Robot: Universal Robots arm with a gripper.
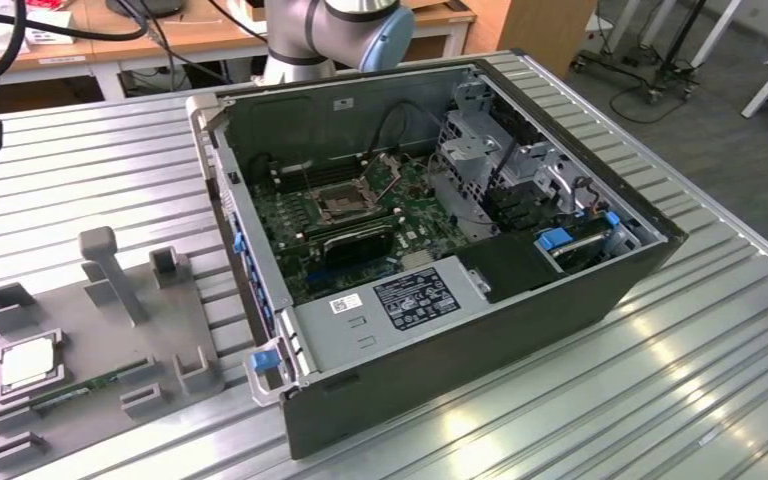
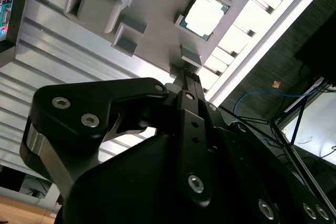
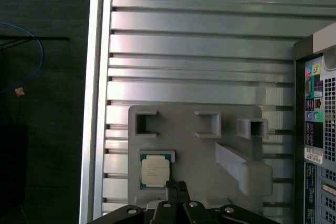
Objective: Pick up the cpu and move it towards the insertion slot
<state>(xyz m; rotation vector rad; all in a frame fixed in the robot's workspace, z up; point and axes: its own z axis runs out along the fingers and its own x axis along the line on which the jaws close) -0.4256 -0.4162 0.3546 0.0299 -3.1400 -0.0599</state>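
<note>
At the exterior view's left we see a matte grey plastic holder (image 1: 157, 330), with blocky posts and rectangular recesses, lying on the ribbed aluminium table (image 1: 704, 380). The cpu (image 1: 31, 362), a flat square with a silvery top and pale rim, sits in a recess near the holder's left edge, with a narrow green memory stick (image 1: 91, 385) beside it. In the first wrist view the gripper (image 3: 176, 184) hangs near the cpu without touching it, its slim black jaws pressed together on nothing. Further right lies the open dark computer case (image 1: 491, 340). The insertion slot (image 1: 341, 203), a shiny metal frame around a dark centre, sits on the case's green board, well apart from the cpu.
</note>
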